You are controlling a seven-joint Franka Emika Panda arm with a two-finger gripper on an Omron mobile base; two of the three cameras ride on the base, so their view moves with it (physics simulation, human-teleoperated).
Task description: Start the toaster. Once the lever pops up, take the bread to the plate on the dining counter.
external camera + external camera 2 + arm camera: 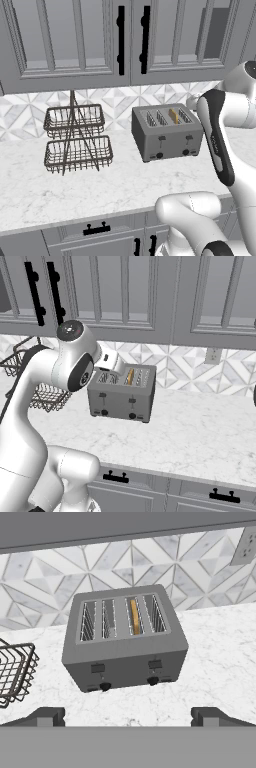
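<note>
Since the bread (133,616) stands in the toaster's (125,644) third slot from the left and the right lever sits lower than the left, we judge toasting already started. Our gripper (128,717) hangs near its front, jaws spread wide and empty, waiting for the right lever (155,664) to pop up.

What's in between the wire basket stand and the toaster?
Nothing but bare marble worktop. In the left base view, the two-tier wire basket stand and the toaster stand apart, with an open stretch of counter between them.
</note>
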